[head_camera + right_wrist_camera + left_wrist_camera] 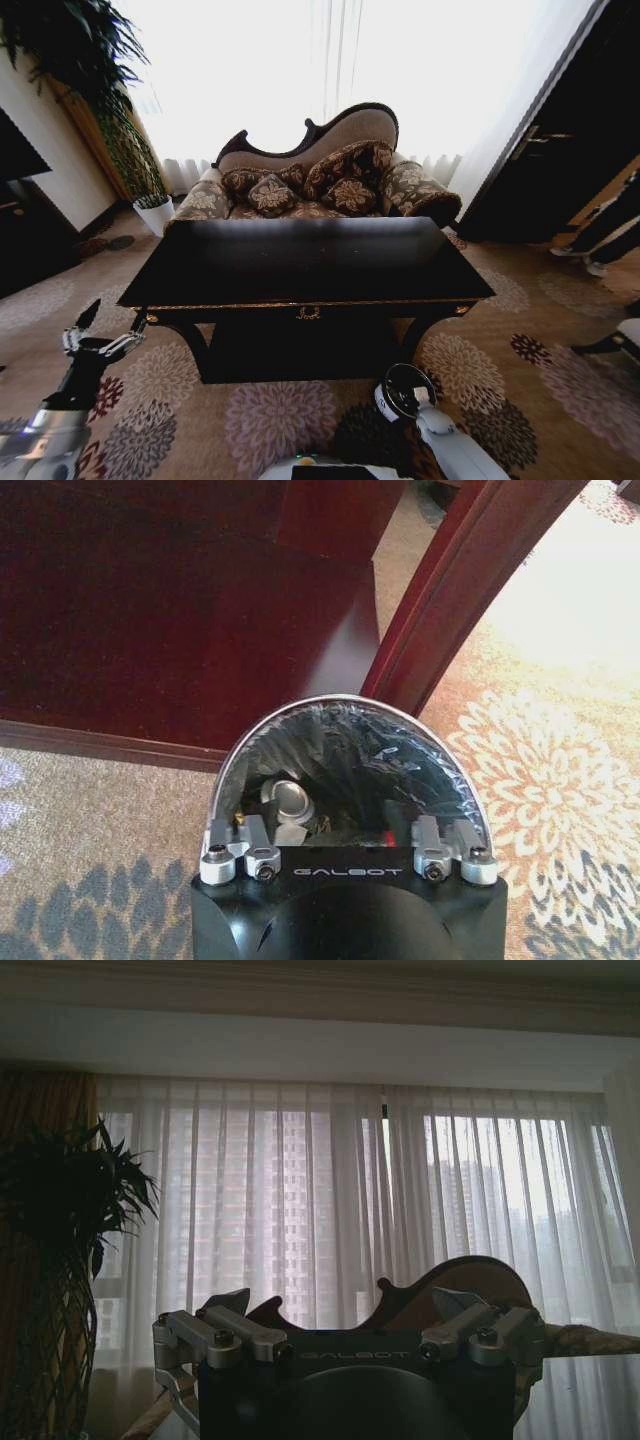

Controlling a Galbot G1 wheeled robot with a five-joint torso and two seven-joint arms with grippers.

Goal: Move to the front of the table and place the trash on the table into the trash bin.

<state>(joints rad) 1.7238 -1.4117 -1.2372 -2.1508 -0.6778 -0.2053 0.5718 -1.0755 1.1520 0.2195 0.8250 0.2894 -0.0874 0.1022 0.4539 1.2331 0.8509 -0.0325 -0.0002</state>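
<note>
The glossy black table stands straight ahead, and its top looks bare. Close to its front right leg is the trash bin, round with a silvery rim and a black liner. In the right wrist view, trash lies inside the bin: a small can, a pale scrap and a bit of red. My right gripper hangs open just over the bin's mouth, holding nothing. My left gripper is raised at the lower left, short of the table's front left corner, open and empty.
A patterned sofa with cushions stands behind the table under bright curtained windows. A white plant pot with a tall plant sits at the back left. Flowered carpet surrounds the table. A dark doorway is on the right.
</note>
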